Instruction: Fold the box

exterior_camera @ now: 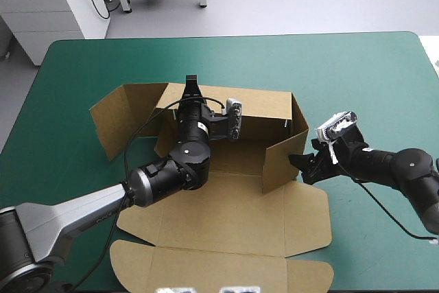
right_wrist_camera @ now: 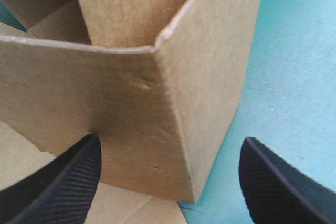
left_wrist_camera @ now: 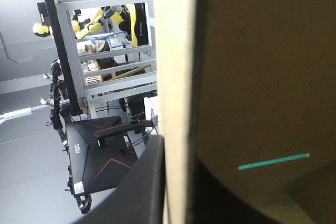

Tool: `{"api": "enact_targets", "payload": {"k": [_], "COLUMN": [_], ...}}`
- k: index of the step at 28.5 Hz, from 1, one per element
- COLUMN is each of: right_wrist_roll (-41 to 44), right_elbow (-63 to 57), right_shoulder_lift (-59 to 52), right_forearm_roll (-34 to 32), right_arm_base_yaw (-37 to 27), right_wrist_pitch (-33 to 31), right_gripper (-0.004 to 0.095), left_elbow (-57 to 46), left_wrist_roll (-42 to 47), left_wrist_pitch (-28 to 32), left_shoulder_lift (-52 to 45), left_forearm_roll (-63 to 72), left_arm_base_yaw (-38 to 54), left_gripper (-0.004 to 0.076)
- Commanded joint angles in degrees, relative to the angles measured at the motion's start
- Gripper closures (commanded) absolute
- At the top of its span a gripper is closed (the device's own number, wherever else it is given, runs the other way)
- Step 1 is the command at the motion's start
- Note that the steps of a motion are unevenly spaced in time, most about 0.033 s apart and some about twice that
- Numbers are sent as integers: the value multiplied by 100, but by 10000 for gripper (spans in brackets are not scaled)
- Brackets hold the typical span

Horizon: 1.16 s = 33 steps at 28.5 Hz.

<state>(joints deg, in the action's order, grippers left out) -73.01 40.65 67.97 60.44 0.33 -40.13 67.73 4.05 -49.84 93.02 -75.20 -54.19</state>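
The box (exterior_camera: 226, 224) sits half built in the middle of the desk (exterior_camera: 357, 73), its floor flat on the teal-green cover. My left claw (exterior_camera: 191, 86) reaches over that floor to the box's raised top panel and pinches its near edge; in the left wrist view the board's pale edge (left_wrist_camera: 176, 77) runs straight between my black fingers (left_wrist_camera: 149, 182). My right claw (exterior_camera: 302, 165) hovers just outside the box's right-hand corner, spread wide. In its wrist view the corner of the box (right_wrist_camera: 126, 98) stands between the two parted fingers (right_wrist_camera: 68, 182), one finger close against the board (I cannot tell whether it touches).

As I judge it, the main risk is the top panel slipping out of my left pinch and dropping flat, since only a thin edge is held. If my right claw pushes the corner flap (exterior_camera: 282, 162) too hard, the light box could slide across the desk or buckle at the crease rather than fold.

Around the box: its left wall (exterior_camera: 120, 118) leans outward, untucked, and its lid (exterior_camera: 219, 269) lies flat on the box's near side. My own left arm (exterior_camera: 158, 180) lies across the box floor, so it likely blocks flaps from tucking inward there.
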Motion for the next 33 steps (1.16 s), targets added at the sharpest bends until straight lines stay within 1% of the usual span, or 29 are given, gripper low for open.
{"api": "enact_targets", "payload": {"k": [1,3,6,8,10,12,14,15,17,18,21,24,27,33], "right_wrist_roll": [-166,-166,-575,-614,-614,-603,-440,-326,-225,-239,-248,-248,-273,-273], "right_elbow": [114,22,-249,-324,-361,-389,-389,-389,-389,-389,-389,-389,-389,-199], "right_shoulder_lift": [15,4,-47,-47,-47,-47,-35,-35,-35,-35,-26,77,270,600], "right_forearm_roll": [664,720,1260,1399,1399,1399,1399,1423,1558,1697,2013,2109,2149,2149], "right_arm_base_yaw": [-42,-42,-42,4,248,691,1171,1463,1823,1981,2342,2633,2773,2799], "right_wrist_pitch": [-205,-193,-117,-4,318,769,1524,2117,2839,3072,3551,4130,4404,4791], "right_gripper": [230,230,230,234,236,236,236,236,236,236,236,250,251,251], "left_elbow": [67,67,67,67,67,67,67,67,67,67,67,67,67,67], "left_wrist_roll": [54,54,54,54,54,54,54,54,54,54,54,54,54,54], "left_wrist_pitch": [-110,-110,-110,-110,-118,-118,-123,-123,-123,-123,-123,-123,-123,-85], "left_shoulder_lift": [-156,-156,-156,-156,-156,-156,-156,-156,-156,-156,-156,-156,-156,-156], "left_forearm_roll": [75,75,75,75,75,75,75,75,75,75,75,75,75,75], "left_arm_base_yaw": [-22,-22,-22,-22,-22,-22,-22,-22,-22,-22,-22,-22,-22,-22], "left_gripper": [733,733,733,733,733,733,733,733,733,733,733,733,733,733]}}
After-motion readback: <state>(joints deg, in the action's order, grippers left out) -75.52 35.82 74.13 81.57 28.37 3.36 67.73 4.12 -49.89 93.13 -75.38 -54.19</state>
